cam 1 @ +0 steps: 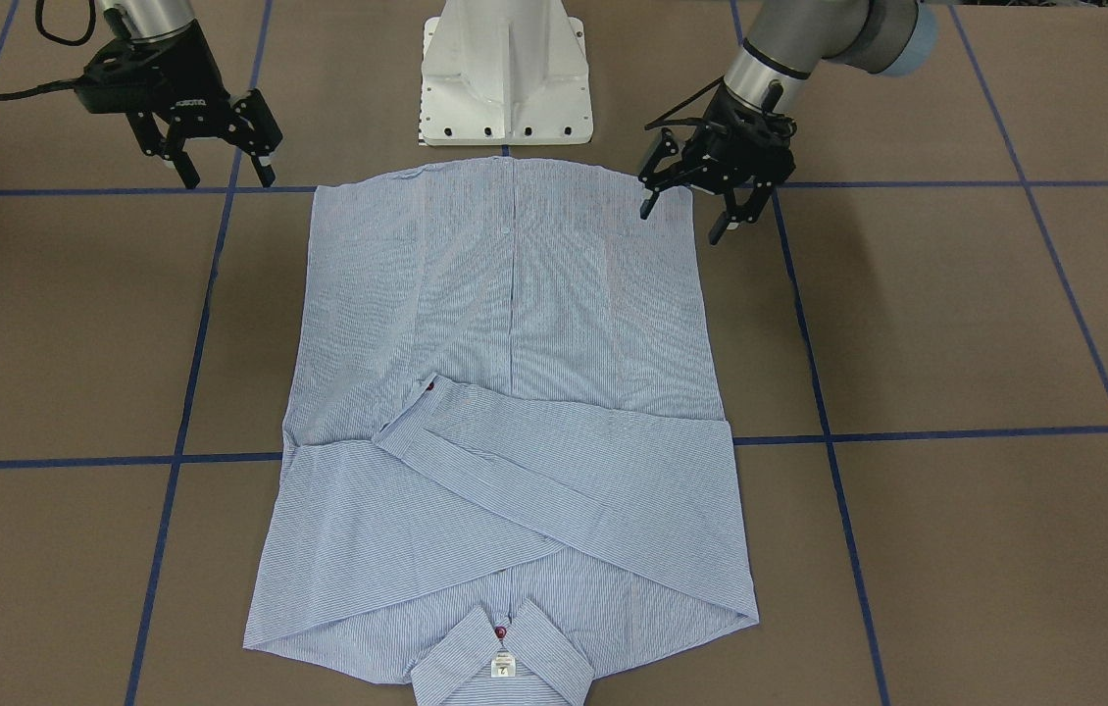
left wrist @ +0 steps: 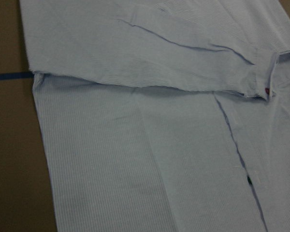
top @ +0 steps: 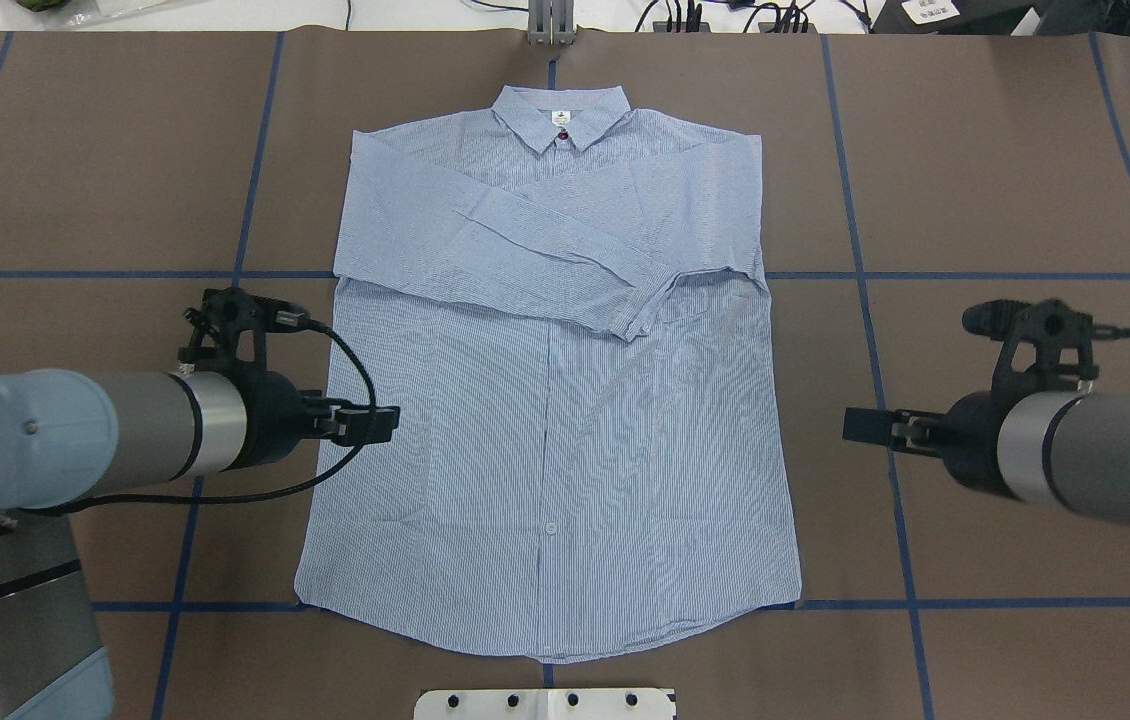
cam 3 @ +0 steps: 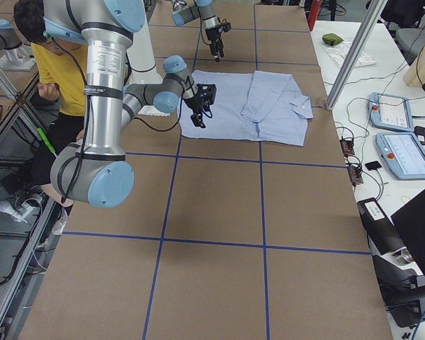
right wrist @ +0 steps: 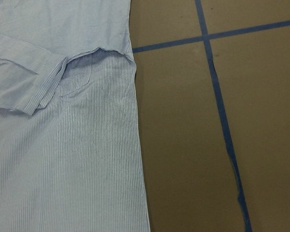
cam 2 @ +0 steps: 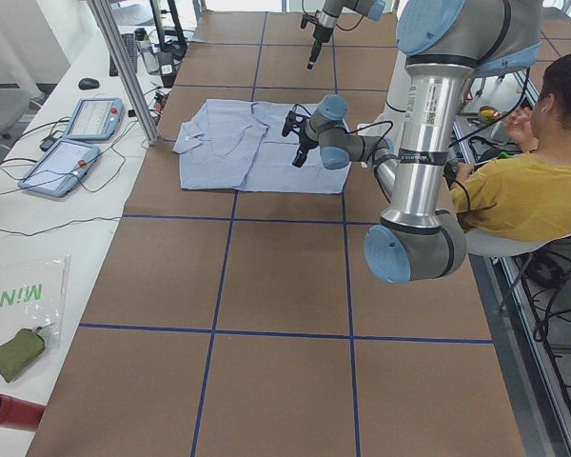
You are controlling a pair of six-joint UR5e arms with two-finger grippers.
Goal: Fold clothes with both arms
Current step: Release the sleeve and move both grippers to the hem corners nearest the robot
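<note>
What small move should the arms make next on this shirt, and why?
Probably move the right gripper in over its hem corner: the sleeves lie crossed on the shirt, the left gripper hangs open at its corner, the right off the cloth.

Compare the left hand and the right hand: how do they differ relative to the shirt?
The left hand hangs over the shirt's side edge; the right hand is out over bare table, clear of the cloth. In the front view the left hand's fingertips sit tilted, at uneven heights, while the right hand's are level. Shared: both are open, hold nothing, and flank the shirt's lower half.
</note>
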